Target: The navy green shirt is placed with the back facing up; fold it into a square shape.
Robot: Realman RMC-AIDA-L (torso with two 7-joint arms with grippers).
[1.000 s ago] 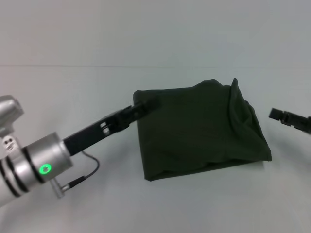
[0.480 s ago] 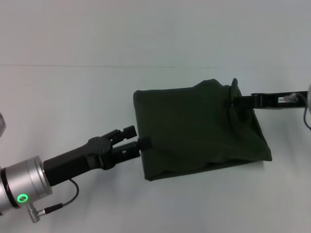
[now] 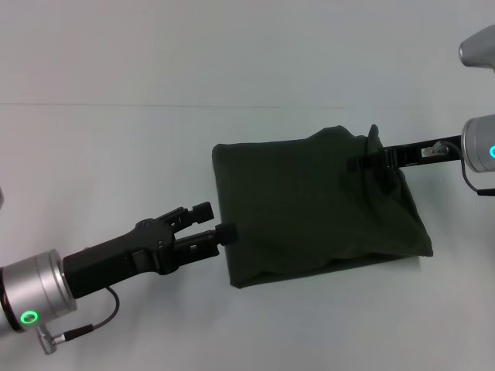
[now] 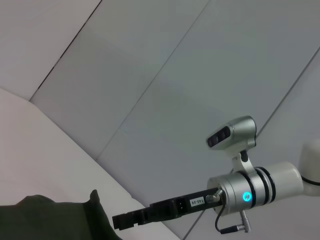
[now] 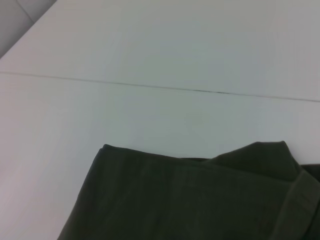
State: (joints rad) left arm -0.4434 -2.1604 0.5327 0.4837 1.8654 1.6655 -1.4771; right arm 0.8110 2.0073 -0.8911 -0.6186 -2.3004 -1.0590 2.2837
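Observation:
The navy green shirt [image 3: 309, 209] lies folded into a rough square in the middle of the white table, plain side up, with a raised bunched fold at its far right corner [image 3: 374, 135]. My left gripper [image 3: 216, 220] is open at the shirt's left edge, raised over the table, and its lower fingertip [image 3: 227, 229] is clear of the cloth. My right gripper [image 3: 362, 164] reaches in from the right and lies over the shirt's far right part, by the bunched fold. The left wrist view shows the shirt [image 4: 50, 220] and the right gripper [image 4: 122, 220] beside it. The right wrist view shows the shirt's far edge [image 5: 190, 200].
The white table [image 3: 116, 154] carries a thin seam line [image 5: 165, 88] running across behind the shirt. A cable [image 3: 93, 325] hangs under my left wrist near the front left.
My left gripper came down from the shirt's far left corner to its left edge and has held there. My right gripper moved in from the right onto the shirt's far right part.

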